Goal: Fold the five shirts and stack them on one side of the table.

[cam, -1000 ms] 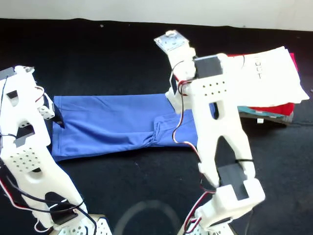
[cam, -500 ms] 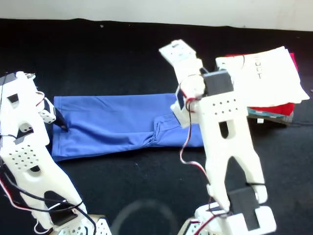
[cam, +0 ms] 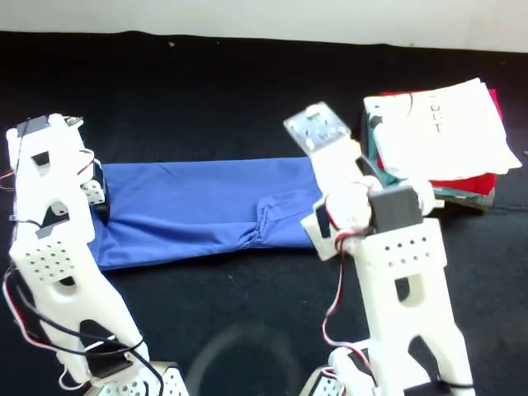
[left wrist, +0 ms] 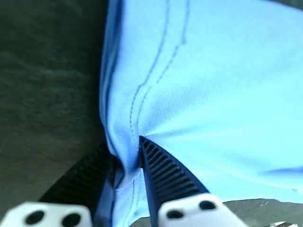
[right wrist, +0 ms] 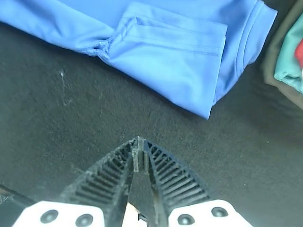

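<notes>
High view | left jaws pinch blue shirt [cam: 198, 206] | right jaws pressed together | folded stack [cam: 445, 132] near shirt

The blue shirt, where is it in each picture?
High view: the blue shirt lies across the middle of the black table, between the two arms.
Left wrist view: the blue shirt is close up, its edge pinched in the left gripper.
Right wrist view: the blue shirt lies beyond the shut right gripper.
Shared landmark: the puckered sleeve, in the high and right wrist views.
</notes>
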